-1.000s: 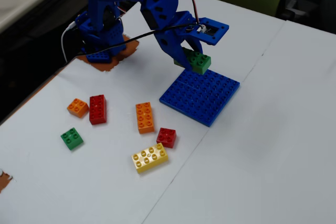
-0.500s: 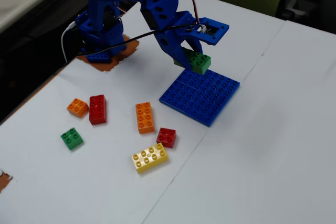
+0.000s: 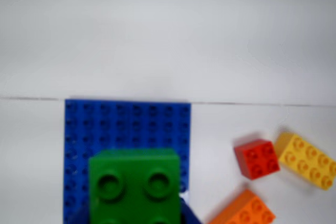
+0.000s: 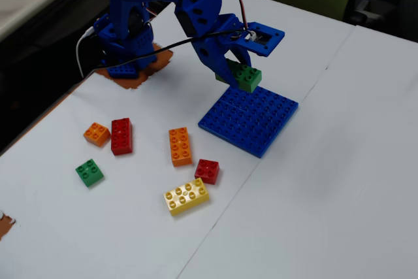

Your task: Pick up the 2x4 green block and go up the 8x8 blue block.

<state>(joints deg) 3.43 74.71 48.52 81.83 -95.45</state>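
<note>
My tool clenched on the green brick, held just above the blue plate's far edge, white surface beneath

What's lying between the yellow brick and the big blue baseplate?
In the fixed view, the small red brick lies between the yellow brick and the blue baseplate; otherwise the white table there is bare.

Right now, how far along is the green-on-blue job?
Pickup looks done: the gripper holds the 2x4 green block clear of the table. In hand: it hangs over the 8x8 blue block near its far edge. Left: lowering it on and releasing.
</note>
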